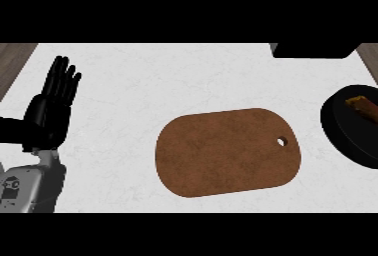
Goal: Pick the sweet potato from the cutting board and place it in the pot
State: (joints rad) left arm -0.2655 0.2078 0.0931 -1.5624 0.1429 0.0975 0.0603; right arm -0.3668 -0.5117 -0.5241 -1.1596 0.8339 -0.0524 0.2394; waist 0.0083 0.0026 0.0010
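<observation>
A brown oval cutting board (pixel 227 152) with a small hole near its right edge lies on the white counter, and its top is bare. At the right edge sits a black pot (pixel 341 131), partly cut off by the view. Inside it lies the orange-brown sweet potato (pixel 363 107). My left hand (pixel 52 107) rests at the far left with its fingers straight and pointing up, far from the board and holding nothing. My right hand does not show.
A black block (pixel 314 49) stands at the counter's back right edge. Wooden strips (pixel 15 62) run along the left and right sides of the white counter (pixel 148 90).
</observation>
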